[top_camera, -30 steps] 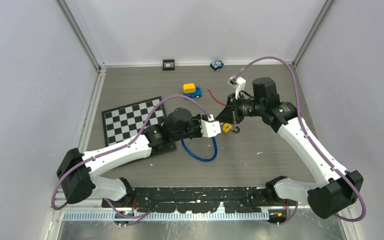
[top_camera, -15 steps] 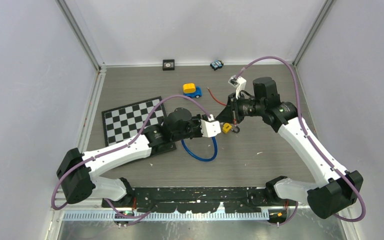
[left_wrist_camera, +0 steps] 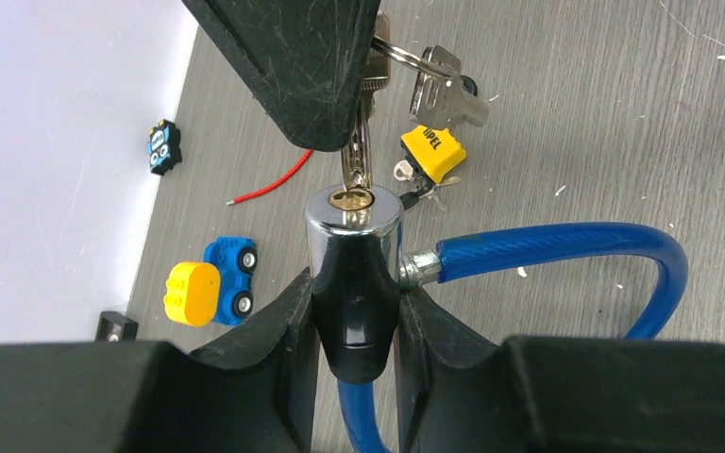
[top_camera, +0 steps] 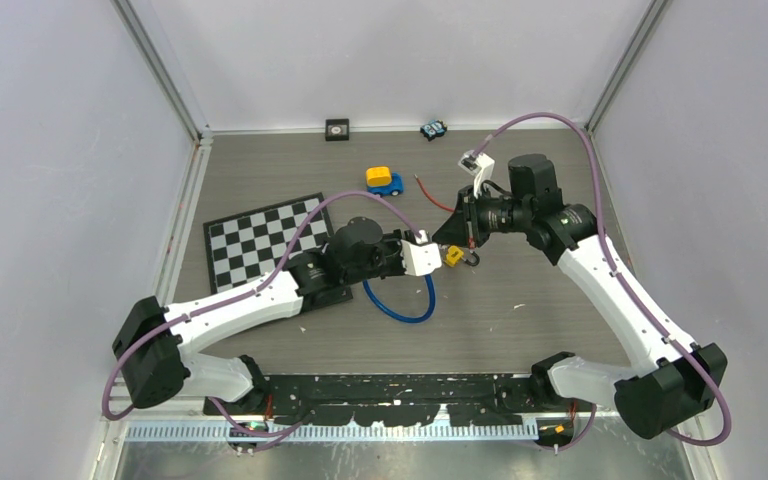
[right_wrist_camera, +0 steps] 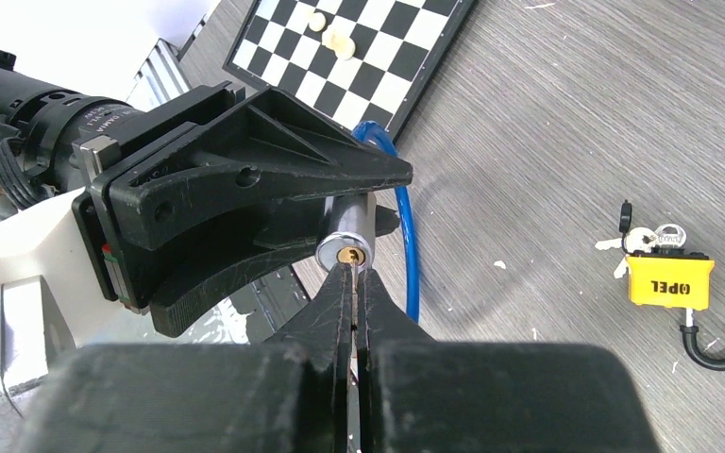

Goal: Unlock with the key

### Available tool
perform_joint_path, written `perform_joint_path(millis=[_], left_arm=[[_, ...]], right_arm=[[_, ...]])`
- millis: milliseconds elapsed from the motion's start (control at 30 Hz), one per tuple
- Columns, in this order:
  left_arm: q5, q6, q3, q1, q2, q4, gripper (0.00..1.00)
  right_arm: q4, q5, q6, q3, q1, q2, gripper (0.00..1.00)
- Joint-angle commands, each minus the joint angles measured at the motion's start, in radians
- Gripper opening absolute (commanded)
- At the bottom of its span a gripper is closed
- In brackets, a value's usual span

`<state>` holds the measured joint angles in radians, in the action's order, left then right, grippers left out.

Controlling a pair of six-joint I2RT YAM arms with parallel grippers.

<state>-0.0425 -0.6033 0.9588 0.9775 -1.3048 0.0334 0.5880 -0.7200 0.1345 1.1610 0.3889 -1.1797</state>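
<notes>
**Key's at the slot, now the fiddly bit**

The right gripper (right_wrist_camera: 352,283) is pinched tight on the key (left_wrist_camera: 358,156), with the blade aimed straight at the keyhole (left_wrist_camera: 351,198). The tip looks like it's just in the slot, but I can't tell how deep. The left gripper (left_wrist_camera: 354,316) is clamped around the lock (left_wrist_camera: 352,247). The black barrel sits between its fingers and the chrome face is turned toward the key. Both look held up off the table (top_camera: 540,300), about midway between the arms. A blue cable (left_wrist_camera: 566,247) comes out of the lock's side and loops away.

How I'd play it: keep the blade in line with the barrel and push it all the way home before twisting at all. The left side needs to hold firm so the barrel doesn't spin with the key. Turning a half-seated key will probably jam it, or it'll slip in the fingers.

Further out, a yellow padlock (right_wrist_camera: 670,280) with its own keys lies on the table, plus a toy car (left_wrist_camera: 206,288) and a chessboard (right_wrist_camera: 396,57). There are no boxes or bins anywhere in view, so nothing to report there.
</notes>
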Motion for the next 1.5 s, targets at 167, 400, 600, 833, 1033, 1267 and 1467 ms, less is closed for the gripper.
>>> perform_joint_path(millis=[167,400,600,833,1033,1267,1467], left_arm=[[-0.013,0.017,0.004,0.007,0.045,-0.093,0.00],[-0.014,0.019,0.006,0.007,0.042,-0.094,0.00],[-0.014,0.019,0.008,0.007,0.041,-0.095,0.00],[-0.013,0.019,0.006,0.007,0.043,-0.096,0.00],[-0.011,0.019,0.008,0.007,0.044,-0.096,0.00],[-0.010,0.019,0.006,0.007,0.044,-0.098,0.00],[-0.011,0.020,0.006,0.007,0.042,-0.099,0.00]], right_arm=[[-0.028,-0.023,-0.003,0.008,-0.005,0.035,0.00],[-0.040,-0.030,0.007,0.002,-0.006,0.032,0.00],[-0.055,-0.032,0.018,-0.001,-0.006,0.026,0.00],[-0.066,-0.031,0.021,-0.007,-0.005,0.022,0.00],[-0.066,-0.025,0.017,-0.016,-0.006,0.023,0.00],[-0.066,-0.024,0.015,-0.017,-0.006,0.020,0.00],[-0.078,-0.031,0.025,-0.016,-0.006,0.016,0.00]])
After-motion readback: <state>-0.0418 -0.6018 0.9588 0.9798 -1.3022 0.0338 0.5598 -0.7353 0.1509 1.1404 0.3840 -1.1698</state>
